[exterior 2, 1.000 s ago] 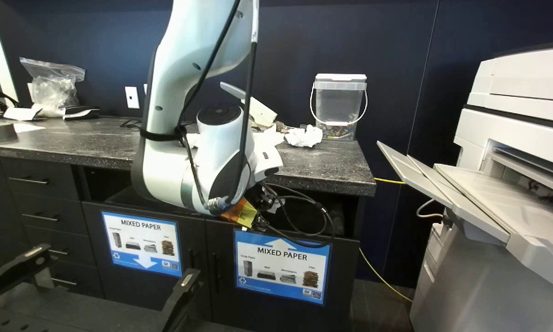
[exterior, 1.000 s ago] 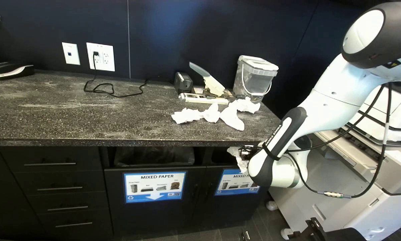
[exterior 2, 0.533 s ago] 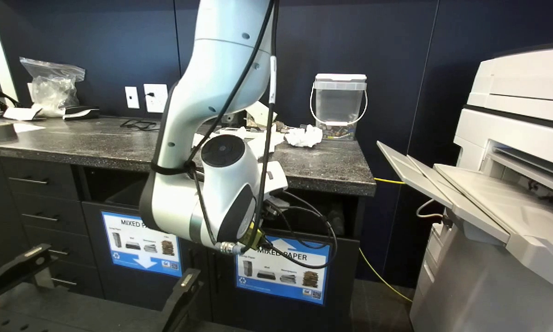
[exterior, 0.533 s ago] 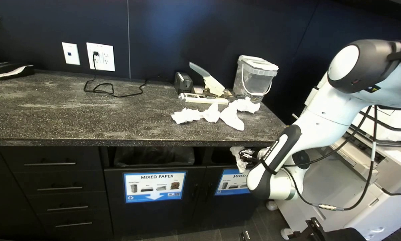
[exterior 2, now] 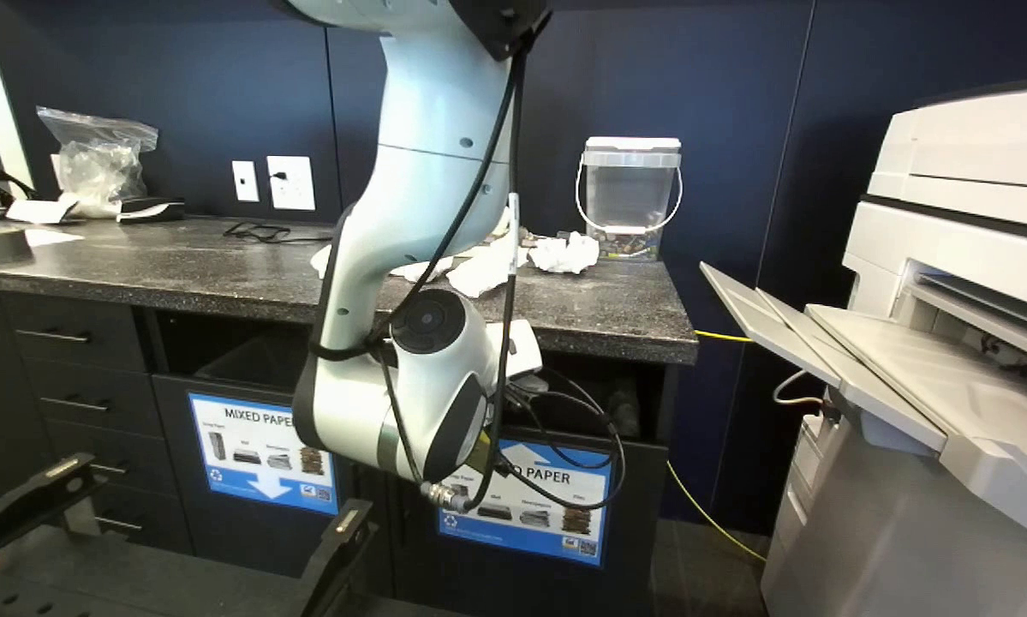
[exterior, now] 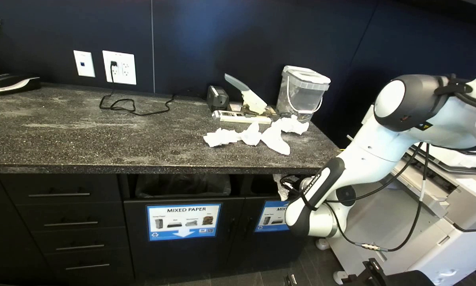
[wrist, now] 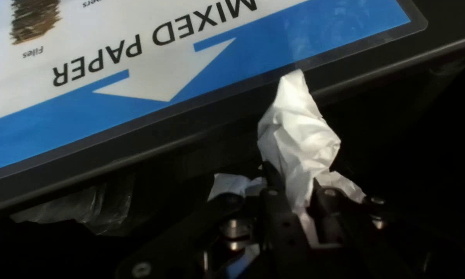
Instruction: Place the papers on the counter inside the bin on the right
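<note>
Crumpled white paper (wrist: 298, 139) is clamped between the fingers of my gripper (wrist: 295, 182), which is shut on it; loose ends stick out on both sides. This paper (exterior: 281, 187) sits at the right-hand slot, the bin (exterior 2: 637, 484), just below the counter's edge. In the wrist view the paper's tip overlaps the bin's front rim, under the upside-down blue label, with the dark opening around the fingers. How deep the paper reaches cannot be told. Several other white papers (exterior: 276, 139) lie on the dark speckled counter (exterior: 142, 139). In an exterior view the arm hides the gripper.
Left of the bin is another slot with a MIXED PAPER label (exterior: 184, 222). A translucent tub (exterior: 301, 93) and a pale hole punch or cutter (exterior: 241, 117) stand behind the papers. A printer (exterior 2: 950, 343) is at the right. Black cables (exterior 2: 620, 454) loop beside the wrist.
The arm has sunk lower, shifting left in an exterior view and right in an exterior view from elsewhere. The held paper stays at the bin's opening, more covered by the wrist. Counter papers are unmoved.
</note>
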Controlling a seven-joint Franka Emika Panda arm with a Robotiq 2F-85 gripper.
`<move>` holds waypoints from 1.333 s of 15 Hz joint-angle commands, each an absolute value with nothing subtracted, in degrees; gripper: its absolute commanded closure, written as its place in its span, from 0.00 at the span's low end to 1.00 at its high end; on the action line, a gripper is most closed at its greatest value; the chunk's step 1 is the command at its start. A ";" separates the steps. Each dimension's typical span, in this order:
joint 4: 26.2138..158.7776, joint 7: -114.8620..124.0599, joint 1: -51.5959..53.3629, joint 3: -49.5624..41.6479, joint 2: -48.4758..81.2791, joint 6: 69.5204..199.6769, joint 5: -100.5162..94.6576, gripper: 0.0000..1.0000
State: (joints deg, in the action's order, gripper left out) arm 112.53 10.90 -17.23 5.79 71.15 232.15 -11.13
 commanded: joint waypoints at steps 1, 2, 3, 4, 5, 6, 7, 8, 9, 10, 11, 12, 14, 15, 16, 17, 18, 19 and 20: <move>104.43 12.48 -16.71 6.18 76.42 233.79 -12.20 0.85; 103.25 12.51 -16.54 6.18 77.06 233.71 -12.11 0.85; 102.10 12.55 -16.38 6.16 77.68 233.66 -12.05 0.85; 101.14 12.61 -16.25 6.12 78.12 233.54 -11.97 0.85; 100.30 12.57 -16.02 6.04 78.50 233.51 -11.80 0.85; 99.54 12.62 -15.89 6.01 78.83 233.53 -11.80 0.85; 98.98 12.71 -15.84 5.99 79.02 233.41 -12.01 0.85; 98.60 12.83 -15.83 5.97 79.16 233.21 -12.24 0.86; 98.72 12.72 -15.56 5.80 78.92 232.40 -11.79 0.80; 98.59 12.22 -15.19 5.47 78.96 232.44 -11.84 0.60; 98.76 12.08 -15.00 5.39 78.87 232.40 -11.61 0.56; 98.99 11.96 -14.87 5.29 78.80 232.61 -11.55 0.47; 99.65 11.76 -14.68 5.08 78.47 232.91 -11.52 0.34; 99.99 11.60 -14.53 4.95 78.25 233.03 -11.43 0.25; 100.56 11.42 -14.41 4.81 77.91 233.44 -11.49 0.18; 101.24 11.16 -14.25 4.61 77.47 233.95 -11.47 0.12; 101.95 10.95 -14.18 4.40 77.00 234.51 -11.78 0.03; 102.81 11.05 -14.43 4.31 76.43 234.99 -12.67 0.00; 103.62 11.07 -14.59 4.18 75.88 235.37 -13.24 0.00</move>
State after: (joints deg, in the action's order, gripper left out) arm 101.11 11.06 -14.94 5.32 77.71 232.60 -11.20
